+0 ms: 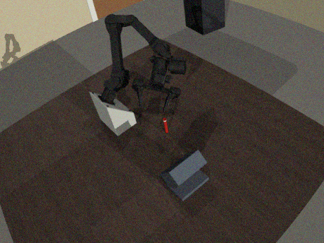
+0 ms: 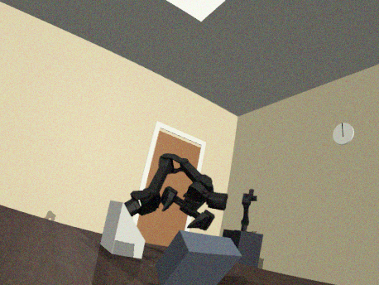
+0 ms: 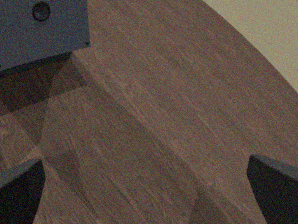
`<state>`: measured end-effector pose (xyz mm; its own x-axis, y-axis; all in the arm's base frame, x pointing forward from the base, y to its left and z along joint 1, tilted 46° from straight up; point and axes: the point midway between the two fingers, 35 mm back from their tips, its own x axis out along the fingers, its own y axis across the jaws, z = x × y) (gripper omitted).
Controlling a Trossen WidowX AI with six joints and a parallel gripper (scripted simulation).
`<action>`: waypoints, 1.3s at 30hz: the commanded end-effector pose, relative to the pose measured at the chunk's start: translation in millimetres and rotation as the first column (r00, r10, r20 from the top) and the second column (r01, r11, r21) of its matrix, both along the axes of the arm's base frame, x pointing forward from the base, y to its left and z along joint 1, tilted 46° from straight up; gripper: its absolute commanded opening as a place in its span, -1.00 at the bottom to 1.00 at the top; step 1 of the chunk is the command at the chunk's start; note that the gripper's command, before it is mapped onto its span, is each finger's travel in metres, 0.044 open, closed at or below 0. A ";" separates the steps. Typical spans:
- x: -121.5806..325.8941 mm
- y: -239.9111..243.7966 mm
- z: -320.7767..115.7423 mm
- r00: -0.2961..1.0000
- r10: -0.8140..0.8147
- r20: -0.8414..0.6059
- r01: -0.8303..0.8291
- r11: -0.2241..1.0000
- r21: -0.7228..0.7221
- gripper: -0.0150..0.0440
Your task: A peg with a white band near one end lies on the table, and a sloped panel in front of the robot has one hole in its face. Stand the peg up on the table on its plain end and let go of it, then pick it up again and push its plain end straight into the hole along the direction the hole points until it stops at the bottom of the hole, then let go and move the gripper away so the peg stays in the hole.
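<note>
The red peg [image 1: 166, 127] stands upright on the table, its white-banded end up; it is outside the wrist view, and I cannot see it in the exterior view. My gripper [image 1: 152, 108] [image 2: 176, 219] [image 3: 147, 169] is wide open and empty, raised above the table on the robot-base side of the peg, apart from it. The blue-grey sloped panel [image 1: 187, 167] [image 2: 207, 265] [image 3: 67, 30] stands beyond the peg. Its round dark hole [image 3: 41, 11] shows at the wrist view's upper left and looks empty; the top and exterior views see the panel from behind.
A white and grey angular block [image 1: 122, 118] [image 2: 128, 236] stands by the arm's base. The brown table [image 1: 88, 176] [image 3: 150, 100] carries the panel and peg. A dark box [image 1: 204, 15] [image 2: 251, 248] stands off beyond the table.
</note>
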<state>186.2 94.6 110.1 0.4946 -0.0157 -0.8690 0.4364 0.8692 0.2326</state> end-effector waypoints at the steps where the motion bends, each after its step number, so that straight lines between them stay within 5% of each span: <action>1: -1.5 4.0 -6.4 0.993 0.050 -0.105 -0.048 0.999 0.023 1.00; 18: -7.8 23.4 -22.9 0.846 0.298 -0.442 -0.145 0.927 0.347 1.00; 32: 13.5 35.0 -5.8 0.778 0.484 -0.401 -0.069 0.700 0.711 1.00; 39: 15.3 35.0 -4.5 0.779 0.490 -0.392 -0.065 0.684 0.726 1.00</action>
<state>198.8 129.3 103.2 -0.1600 0.6902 -0.7057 0.4320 0.6918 0.5786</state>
